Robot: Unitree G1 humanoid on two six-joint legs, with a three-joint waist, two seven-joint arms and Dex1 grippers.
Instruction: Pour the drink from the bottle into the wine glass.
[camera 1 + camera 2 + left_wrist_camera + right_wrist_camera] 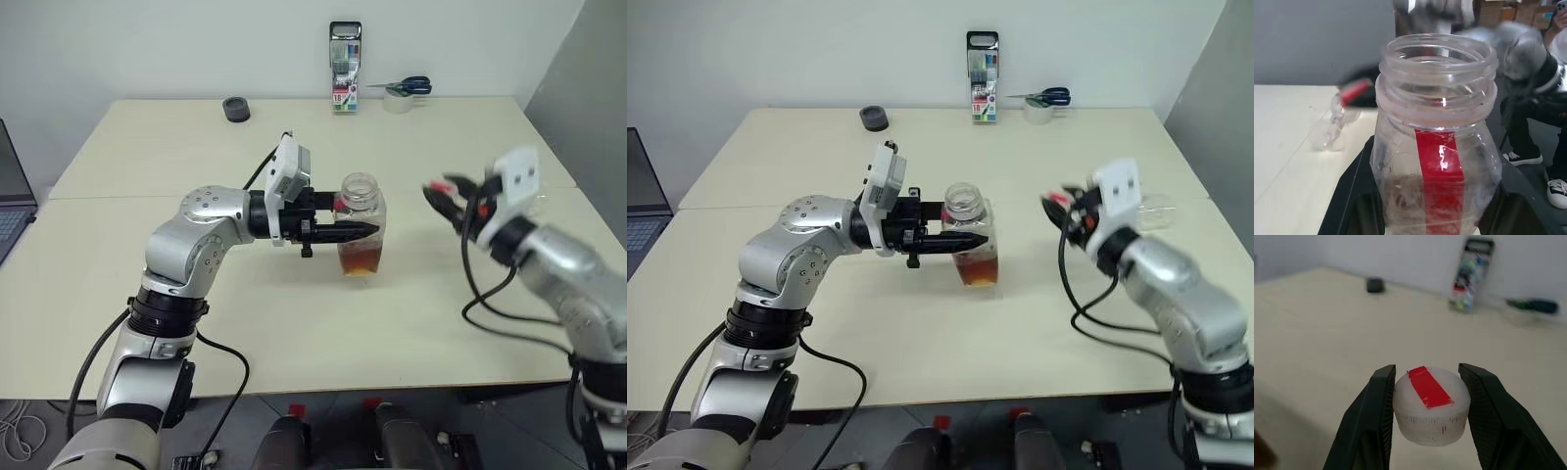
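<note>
On table [294,323], left claw [367,231] clamping open bottle [361,223] of drink [360,260], right claw [1426,404] pinching cap [1431,405], wine glass [1154,211] behind

— Any writing you can make out?
— Only on the marker pack [345,68] standing at the far edge of the counter [127,279] — a number near its foot, seemingly "18". Its other print is too small to read.
</note>
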